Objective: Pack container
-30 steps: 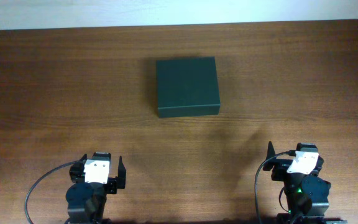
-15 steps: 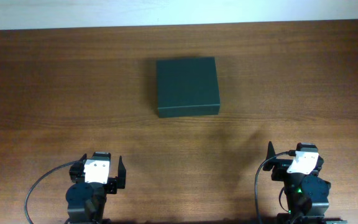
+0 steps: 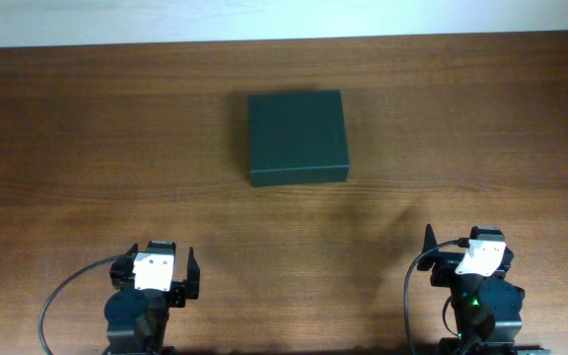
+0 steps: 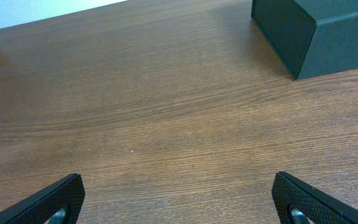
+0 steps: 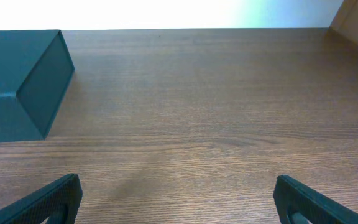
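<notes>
Grippers parked at the near edge of the brown wood-grain table (image 3: 87, 128), with the dark green, matte rectangular container (image 3: 297, 137) as the landmark for every place named here. My left gripper (image 3: 161, 268) sits well apart from the container, nearer to me and off its left side; its two black fingertips (image 4: 55, 198) stand spread wide with nothing between them. In the left wrist view the container (image 4: 316, 31) shows only its near-left corner, flat walls meeting in a crisp vertical edge. The container itself rests flat, lid closed, in the middle of the table toward its far side, touching nothing. My right gripper (image 3: 466, 254) lies nearer to me and off the container's right side, also well apart, its jaws equally wide and empty; its wrist view shows the container (image 5: 20, 84) at the left.

Handling, as I judge it: the box looks stiff-walled and light, probably board, and its matte skin should give my pads fair friction. It is broad, so pinching across the whole body looks unlikely; the lid's free edge is the better purchase, with the other gripper steadying the opposite wall. Which side carries the hinge I cannot tell.

Bare table surrounds the container on all sides, so approach is unobstructed; the table's far edge lies not far behind the container, so pushes should go toward me.
</notes>
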